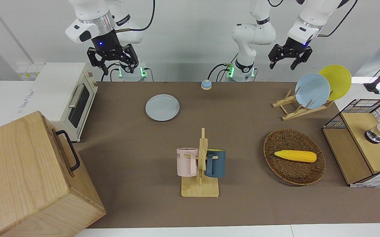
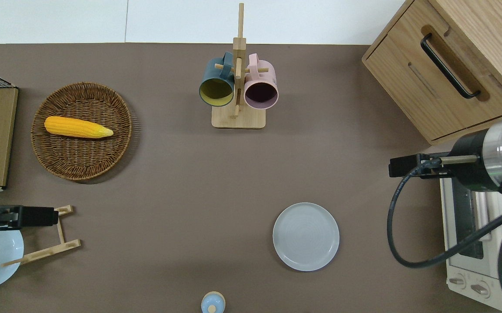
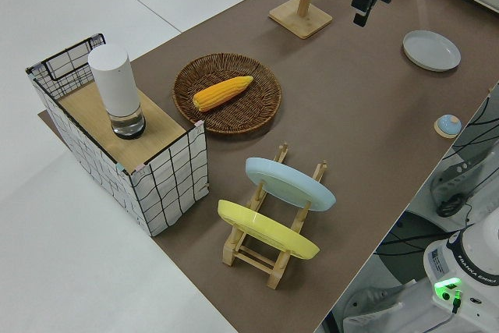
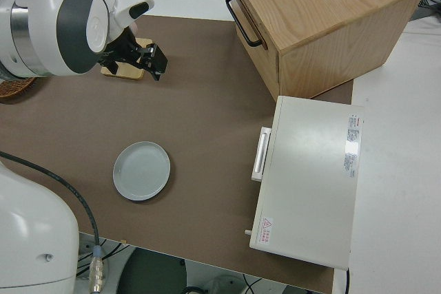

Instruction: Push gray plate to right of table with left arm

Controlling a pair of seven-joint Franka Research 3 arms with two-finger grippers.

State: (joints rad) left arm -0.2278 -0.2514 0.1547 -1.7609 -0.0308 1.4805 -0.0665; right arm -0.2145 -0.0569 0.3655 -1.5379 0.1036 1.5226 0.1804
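Observation:
The gray plate [image 1: 162, 107] lies flat on the brown table [image 1: 242, 138], near the robots' edge and toward the right arm's end; it also shows in the overhead view [image 2: 306, 237], the left side view [image 3: 431, 50] and the right side view [image 4: 141, 171]. My left gripper [image 1: 289, 58] is open and empty, raised high; from overhead it [image 2: 53, 216] is over the wooden plate rack [image 2: 44, 243], far from the gray plate. My right arm is parked, its gripper [image 1: 112, 62] open and empty.
The rack holds a light-blue plate [image 1: 312, 90] and a yellow plate [image 1: 336, 80]. A wicker basket [image 1: 315, 172] holds a corn cob [image 1: 295, 155]. A mug tree [image 1: 200, 164], a wooden cabinet [image 1: 28, 177], a toaster oven [image 1: 66, 95], a wire crate [image 1: 367, 141] and a small blue knob [image 1: 206, 84] stand around.

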